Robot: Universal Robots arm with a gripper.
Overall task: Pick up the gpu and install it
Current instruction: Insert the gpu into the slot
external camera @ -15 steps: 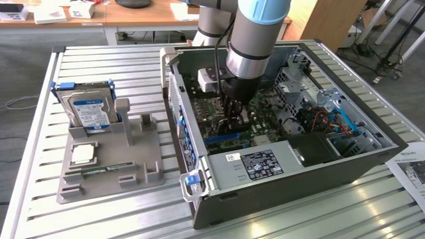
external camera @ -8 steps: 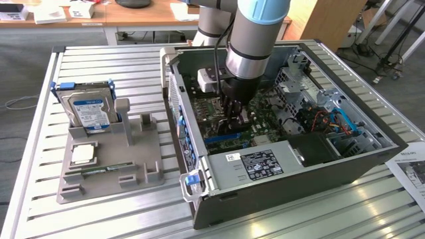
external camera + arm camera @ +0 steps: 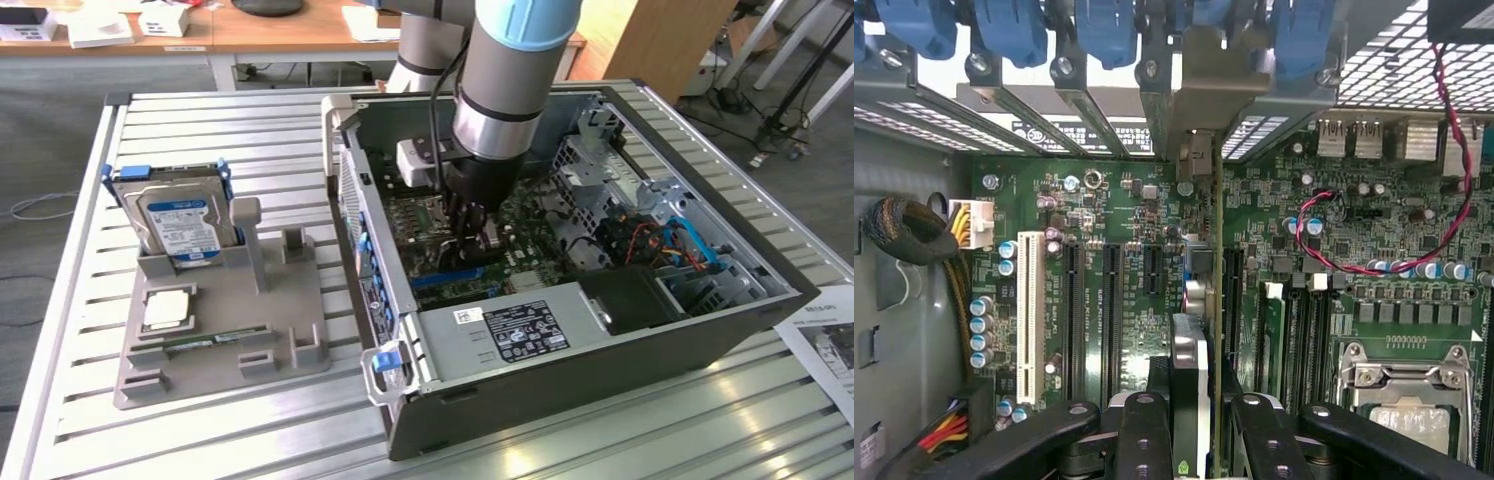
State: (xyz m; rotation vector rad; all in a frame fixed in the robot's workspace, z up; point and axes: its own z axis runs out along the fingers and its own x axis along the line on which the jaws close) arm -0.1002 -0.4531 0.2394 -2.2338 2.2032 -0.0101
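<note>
The gpu (image 3: pixel 1206 300) appears edge-on in the wrist view, a thin dark card standing upright over the green motherboard (image 3: pixel 1124 210). Its silver end bracket (image 3: pixel 1194 95) lies against the case's rear slot openings. My gripper (image 3: pixel 1199 445) is shut on the card, with a black finger (image 3: pixel 1144 440) on either side of it. In the exterior view my gripper (image 3: pixel 474 225) reaches down into the open computer case (image 3: pixel 601 390), and the gpu (image 3: pixel 489 238) is a small dark shape at the fingertips, low over the board.
Expansion slots (image 3: pixel 1032 315) run alongside the card, with the CPU socket (image 3: pixel 1404 390) and a red and black wire (image 3: pixel 1444 200) nearby. On the table at the exterior view's left, a grey holder (image 3: pixel 227 340) carries a hard drive (image 3: pixel 180 220) and a memory stick (image 3: pixel 200 343).
</note>
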